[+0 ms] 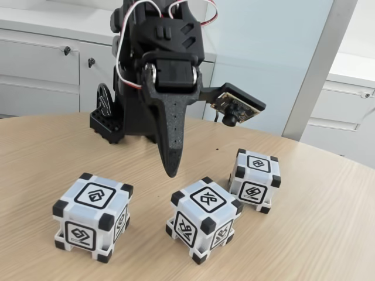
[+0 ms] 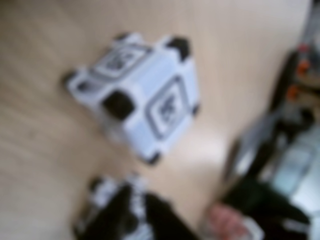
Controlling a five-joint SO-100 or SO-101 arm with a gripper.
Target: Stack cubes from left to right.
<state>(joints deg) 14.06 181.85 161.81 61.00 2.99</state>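
While the black arm is leaning fwd over the wooden tabletop in the fixed view, its tool is hanging tip-down above the gap between the left and middle cubes, not touching either; fingers are reading as one dark wedge w/ no gap showing, so it is looking closed and holding nothing. Three white cubes w/ black corners are sitting in a loose row, each apart from the others: left cube nearest the front-left; middle cube turned at an angle, just right of the tool tip; right cube sitting further back, near the middle one but not touching. All three are resting flat on the tabletop, none stacked. A small camera board is sticking out from the arm's own left side, above the right cube; white cabinets are standing behind the tabletop. Wrist view is coming through very blurred; one cube is showing tilted on the wood in the upper middle, another cube is partly showing at the bottom edge behind a dark tool part; which cubes these are, can't tell.
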